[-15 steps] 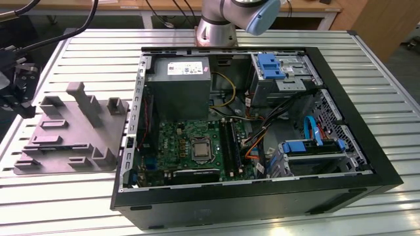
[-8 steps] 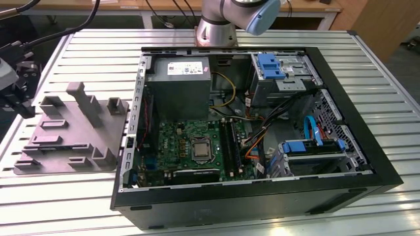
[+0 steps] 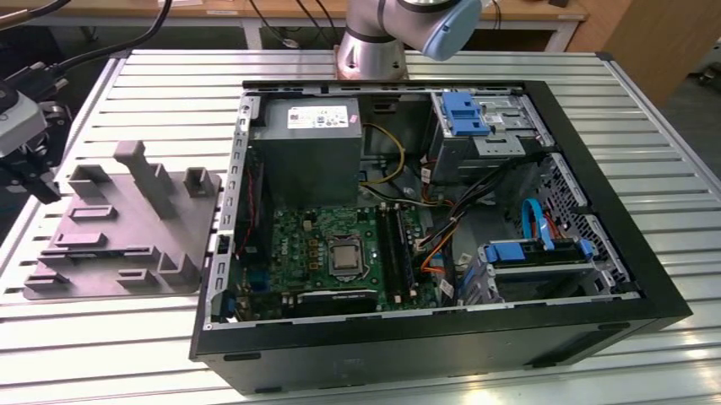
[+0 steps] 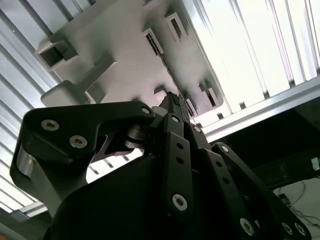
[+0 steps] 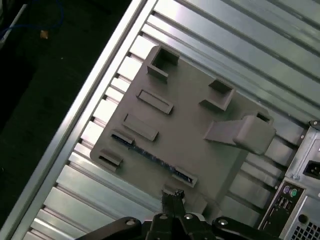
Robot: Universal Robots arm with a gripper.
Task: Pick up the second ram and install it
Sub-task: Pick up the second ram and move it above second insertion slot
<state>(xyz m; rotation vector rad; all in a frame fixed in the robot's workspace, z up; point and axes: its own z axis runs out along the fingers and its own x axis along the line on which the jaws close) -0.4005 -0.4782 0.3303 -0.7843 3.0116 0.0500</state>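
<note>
My gripper (image 3: 43,191) hangs over one edge of the grey holder (image 3: 113,253), fingers (image 5: 169,204) pinched together on nothing. The ram stick (image 5: 150,154) sits slotted lengthwise along that edge. Bare table slats (image 5: 240,30) ring the holder; the computer case (image 3: 451,337) stands just beside it.

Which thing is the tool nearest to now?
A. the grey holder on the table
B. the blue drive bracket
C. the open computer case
A: in both wrist views the tool points at the grey holder, which lies beside the computer case, not in it.
</note>
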